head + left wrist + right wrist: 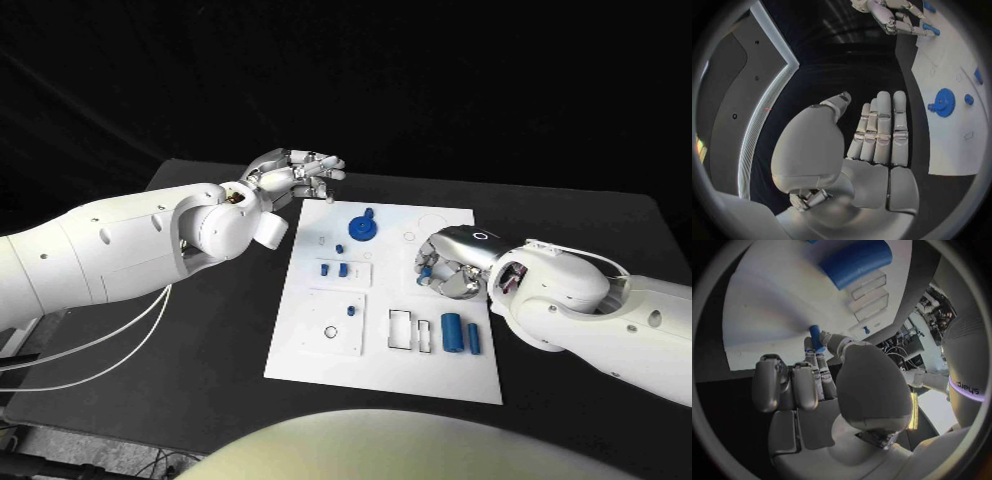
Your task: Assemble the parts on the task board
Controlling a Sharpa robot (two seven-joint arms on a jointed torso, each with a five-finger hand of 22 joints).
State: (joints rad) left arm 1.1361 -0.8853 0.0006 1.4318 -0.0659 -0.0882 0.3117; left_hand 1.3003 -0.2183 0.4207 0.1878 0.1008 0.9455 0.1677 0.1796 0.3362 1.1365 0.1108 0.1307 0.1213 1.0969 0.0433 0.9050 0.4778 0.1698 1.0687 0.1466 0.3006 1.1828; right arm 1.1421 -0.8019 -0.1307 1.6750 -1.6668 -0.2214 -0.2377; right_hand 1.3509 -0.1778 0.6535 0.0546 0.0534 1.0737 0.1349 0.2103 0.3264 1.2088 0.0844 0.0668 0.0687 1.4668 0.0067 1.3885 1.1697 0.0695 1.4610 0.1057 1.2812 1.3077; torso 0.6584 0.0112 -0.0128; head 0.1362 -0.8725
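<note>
Right hand [450, 268] is pinching 1 small blue peg [816, 336], seen in wrist view; left hand [293, 177] is hovering w/ fingers spread, nothing held, off task board [325, 350] far edge; 2 cylinders [462, 332] lying near its right edge.

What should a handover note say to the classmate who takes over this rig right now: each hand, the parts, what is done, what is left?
Left hand: holds nothing, fingers apart, off the task board's far left corner.
Right hand: over the board's right side, pinching a small blue peg.
Blue gear sits at the board's far end; two blue cylinders lie near the right edge; small blue pieces sit mid-board.
Done: peg picked up.
Left: seat the peg, then the cylinders; the rectangular slots look unfilled.
</note>
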